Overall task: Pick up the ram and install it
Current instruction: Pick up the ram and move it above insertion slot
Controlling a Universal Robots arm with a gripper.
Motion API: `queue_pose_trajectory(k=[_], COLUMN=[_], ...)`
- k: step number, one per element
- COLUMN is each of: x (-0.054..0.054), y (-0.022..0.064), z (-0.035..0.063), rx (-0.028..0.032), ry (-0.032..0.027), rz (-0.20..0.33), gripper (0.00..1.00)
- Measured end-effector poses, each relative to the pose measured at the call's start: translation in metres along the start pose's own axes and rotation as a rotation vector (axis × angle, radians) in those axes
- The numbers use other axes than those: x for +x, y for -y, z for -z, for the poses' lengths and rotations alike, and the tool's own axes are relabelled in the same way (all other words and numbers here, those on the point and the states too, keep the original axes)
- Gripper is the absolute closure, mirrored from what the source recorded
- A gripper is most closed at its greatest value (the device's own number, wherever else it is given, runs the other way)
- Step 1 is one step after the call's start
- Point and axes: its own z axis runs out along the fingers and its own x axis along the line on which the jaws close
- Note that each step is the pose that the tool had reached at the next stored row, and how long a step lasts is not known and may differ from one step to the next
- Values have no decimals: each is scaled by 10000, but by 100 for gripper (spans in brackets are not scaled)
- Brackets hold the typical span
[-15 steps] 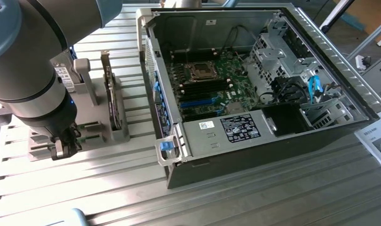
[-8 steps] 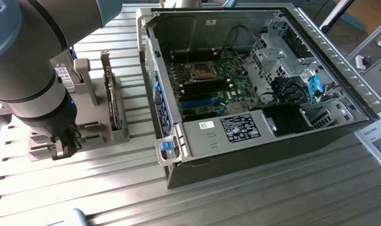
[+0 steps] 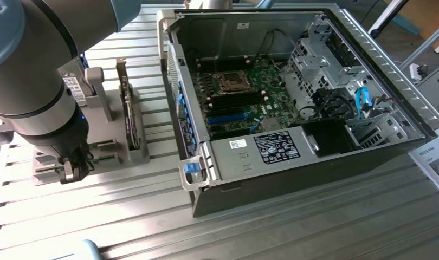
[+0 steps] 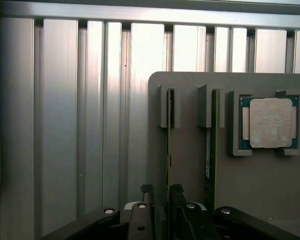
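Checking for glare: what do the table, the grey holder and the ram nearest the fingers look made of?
Table: ribbed bare metal, probably aluminium; bright streaky reflections. Holder: matte grey, likely plastic; no shine. Ram: greenish thin edge, apparently circuit-board laminate.

Arm vertical, wrist down; gripper point(image 4: 161, 190) fingers point(image 4: 147, 190) apart, approx a third open it seems

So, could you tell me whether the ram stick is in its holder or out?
In: the ram stick stands on edge in a slot of the grey holder.
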Motion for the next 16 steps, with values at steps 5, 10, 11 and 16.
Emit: queue_pose_trajectory(k=[5, 10, 11, 16], x=[-34, -75, -90, -92], y=[0, 0, 0, -29], z=[-6, -16, -21, -34], rx=[-1, 0, 0, 0], ry=[3, 5, 5, 5], rz=[-1, -1, -1, 0], gripper=[73, 73, 73, 73])
